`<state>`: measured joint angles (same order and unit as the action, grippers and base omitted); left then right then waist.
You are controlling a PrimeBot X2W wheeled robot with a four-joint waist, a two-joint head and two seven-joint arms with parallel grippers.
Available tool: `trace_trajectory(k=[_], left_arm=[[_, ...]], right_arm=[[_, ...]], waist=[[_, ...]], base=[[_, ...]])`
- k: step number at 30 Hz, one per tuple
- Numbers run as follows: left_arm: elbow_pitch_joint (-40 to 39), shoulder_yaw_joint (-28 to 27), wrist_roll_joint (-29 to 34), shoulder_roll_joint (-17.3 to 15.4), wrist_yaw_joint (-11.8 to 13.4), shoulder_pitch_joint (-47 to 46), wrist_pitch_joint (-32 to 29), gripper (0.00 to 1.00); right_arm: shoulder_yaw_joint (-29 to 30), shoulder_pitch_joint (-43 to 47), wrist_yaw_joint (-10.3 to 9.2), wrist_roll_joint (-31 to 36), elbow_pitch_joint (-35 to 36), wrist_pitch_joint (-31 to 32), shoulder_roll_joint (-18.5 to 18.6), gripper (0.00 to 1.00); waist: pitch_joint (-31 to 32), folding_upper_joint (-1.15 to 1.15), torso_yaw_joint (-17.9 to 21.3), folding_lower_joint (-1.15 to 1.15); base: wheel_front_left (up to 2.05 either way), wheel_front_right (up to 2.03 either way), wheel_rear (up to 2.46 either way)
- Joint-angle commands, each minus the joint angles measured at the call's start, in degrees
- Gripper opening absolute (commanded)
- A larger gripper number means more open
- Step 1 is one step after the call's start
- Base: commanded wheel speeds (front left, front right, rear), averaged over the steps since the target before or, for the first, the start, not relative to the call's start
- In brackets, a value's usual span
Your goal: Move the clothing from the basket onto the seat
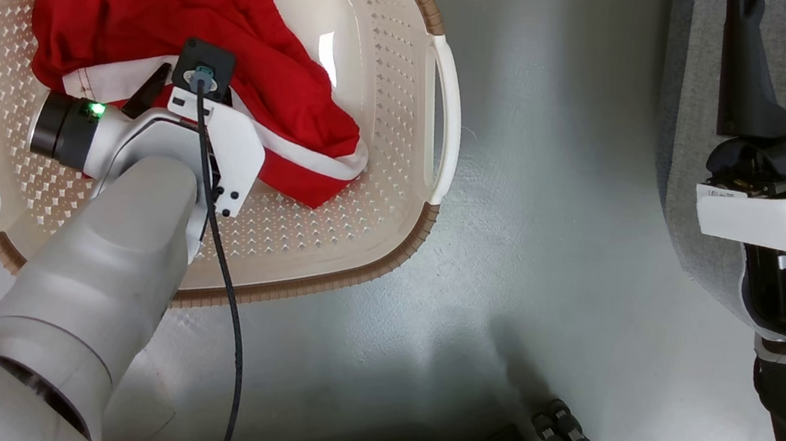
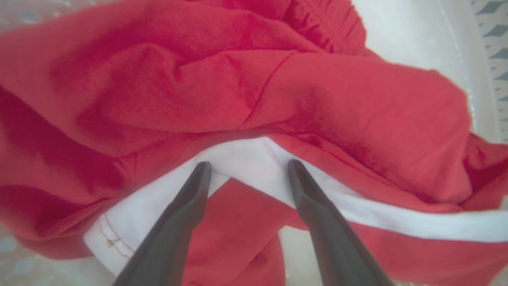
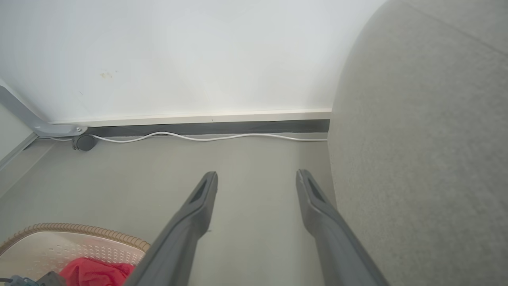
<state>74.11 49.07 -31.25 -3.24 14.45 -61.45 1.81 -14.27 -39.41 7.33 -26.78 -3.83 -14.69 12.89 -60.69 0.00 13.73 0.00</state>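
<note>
Red cloth with white trim, the clothing (image 1: pixel 162 15), lies bunched in the basket (image 1: pixel 430 225). It covers the far left and middle of the bottom. Bare perforated plastic shows along the near wall and in the far right corner.

The left gripper (image 2: pixel 249 165) reaches down into the basket from the near side. Its fingers are spread, and their tips sit at a white band of trim where it folds to a point. A red fold lies between them, and nothing is pinched. Loose red folds rise just beyond the tips. In the left wrist view, the basket's pale wall stands past the cloth at the upper right.

The basket stands on grey floor (image 1: pixel 555 196). A broad strip of bare floor runs between its right handle and the rounded edge of the seat (image 3: pixel 416 159).

The right gripper (image 3: pixel 257 174) hangs over that strip, just beside the seat's curved side. Its fingers are spread and hold nothing. Ahead of it the floor runs open to a white wall (image 3: pixel 198 51), where a thin white cable (image 3: pixel 206 138) trails along the base.
</note>
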Motion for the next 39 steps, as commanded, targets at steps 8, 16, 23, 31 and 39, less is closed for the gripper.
trace_trajectory(k=[8,16,23,31,39], left_arm=[[-0.2,-0.2,-0.4,-0.7,-0.1,0.2,-2.2,0.47],[-0.2,-0.3,-1.3,-0.7,-1.1,0.3,-0.9,0.00],[-0.2,-0.7,-2.3,-1.0,-2.5,2.1,4.2,0.00],[-0.2,-1.4,-4.1,-0.3,-4.8,5.6,9.3,0.00],[-2.4,-2.1,-6.2,0.3,-6.4,10.0,12.9,0.00]], right_arm=[[0.5,3.5,0.16,-1.1,2.0,-0.3,0.9,1.00],[1.8,3.1,0.16,-1.4,2.1,-0.3,0.8,1.00],[2.8,2.3,0.16,-1.4,1.0,-0.3,0.7,1.00],[2.8,3.5,0.16,-0.9,-0.7,-0.3,1.1,1.00],[2.4,5.1,0.16,-0.4,-3.1,-0.3,1.8,1.00]], waist=[[-0.5,0.00,0.4,0.00],[-0.4,0.00,0.7,0.00],[3.0,0.00,0.6,0.00],[9.9,0.00,-0.7,0.00],[18.6,0.00,-2.6,0.00]], base=[[0.00,0.00,0.00],[0.00,0.00,0.00],[0.00,0.00,0.00],[0.00,0.00,0.00],[0.00,0.00,0.00]])
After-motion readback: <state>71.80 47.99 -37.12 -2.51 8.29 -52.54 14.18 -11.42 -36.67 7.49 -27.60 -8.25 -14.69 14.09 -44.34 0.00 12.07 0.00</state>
